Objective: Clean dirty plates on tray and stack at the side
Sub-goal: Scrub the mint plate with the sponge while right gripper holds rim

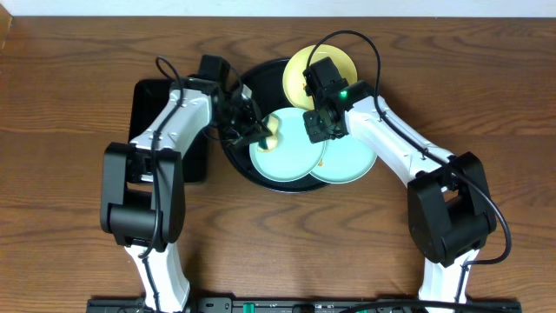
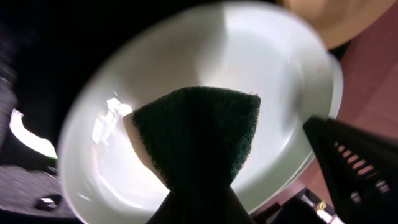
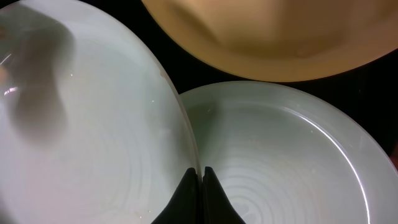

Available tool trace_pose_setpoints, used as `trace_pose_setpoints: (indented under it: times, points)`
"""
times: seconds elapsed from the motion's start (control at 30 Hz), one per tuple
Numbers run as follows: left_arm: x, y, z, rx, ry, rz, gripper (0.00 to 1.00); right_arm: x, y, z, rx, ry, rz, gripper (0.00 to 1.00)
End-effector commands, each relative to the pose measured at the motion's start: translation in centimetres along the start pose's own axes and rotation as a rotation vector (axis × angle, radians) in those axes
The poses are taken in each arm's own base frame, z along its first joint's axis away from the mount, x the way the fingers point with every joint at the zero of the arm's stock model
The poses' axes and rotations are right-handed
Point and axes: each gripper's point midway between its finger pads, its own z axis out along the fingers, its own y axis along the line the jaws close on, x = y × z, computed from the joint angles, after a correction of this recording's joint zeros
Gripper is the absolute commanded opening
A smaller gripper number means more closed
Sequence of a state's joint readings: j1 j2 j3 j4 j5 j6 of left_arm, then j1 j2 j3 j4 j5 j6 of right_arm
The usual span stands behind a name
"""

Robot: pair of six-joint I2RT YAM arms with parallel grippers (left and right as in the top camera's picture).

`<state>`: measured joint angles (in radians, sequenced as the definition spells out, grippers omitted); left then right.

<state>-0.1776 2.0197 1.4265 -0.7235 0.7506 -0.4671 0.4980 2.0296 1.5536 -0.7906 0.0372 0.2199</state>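
Left gripper (image 1: 258, 132): fingers clamped on a sponge (image 2: 199, 137) with a dark green scouring face and a yellow body. The sponge is pressed onto the left mint plate (image 2: 267, 74), near that plate's centre in the left wrist view.

Right gripper (image 1: 317, 129): fingers (image 3: 186, 199) closed, with only a hairline slit seen between them. The tips are set right at the rim of the left mint plate (image 3: 93, 124), where it overlaps the right mint plate (image 3: 292, 155). Whether the rim is actually pinched cannot be told.

All 3 plates are located on the round black tray (image 1: 265, 83):
- the yellow plate (image 1: 320, 74) is at the tray's far right edge and reaches past the rim
- the left mint plate (image 1: 282, 156) is at the tray's near side and lies on top of its neighbour
- the right mint plate (image 1: 347, 161) is at the tray's near right and hangs out over the rim

An orange-brown smear is seen at the seam between the 2 mint plates in the overhead view.

A rectangular black tray (image 1: 148, 100) is placed just left of the round tray, under the left arm, on the wooden table (image 1: 69, 174).
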Motion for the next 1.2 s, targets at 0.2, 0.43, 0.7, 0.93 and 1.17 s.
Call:
trace_pose_setpoints:
  times: [0.2,0.43,0.7,0.93,1.17]
  points:
    - [2.4,-0.3,1.8,-0.089,0.020,0.093,0.08,-0.4,0.4,-1.0,-0.009,-0.025,0.006,0.01]
    - [0.9,0.0,1.5,-0.074,-0.021,0.108,0.08,-0.4,0.4,-1.0,-0.009,-0.025,0.006,0.01]
    - [-0.6,0.9,1.9,-0.109,-0.066,0.118,0.08,-0.4,0.4,-1.0,-0.009,-0.025,0.006,0.01]
    - [-2.2,1.1,1.1,-0.089,-0.118,0.116,0.08,-0.3,0.3,-1.0,-0.008,-0.021,0.006,0.01]
    - [-4.3,2.2,-0.4,-0.090,-0.185,0.096,0.08,-0.3,0.3,-1.0,-0.008,-0.021,0.006,0.01]
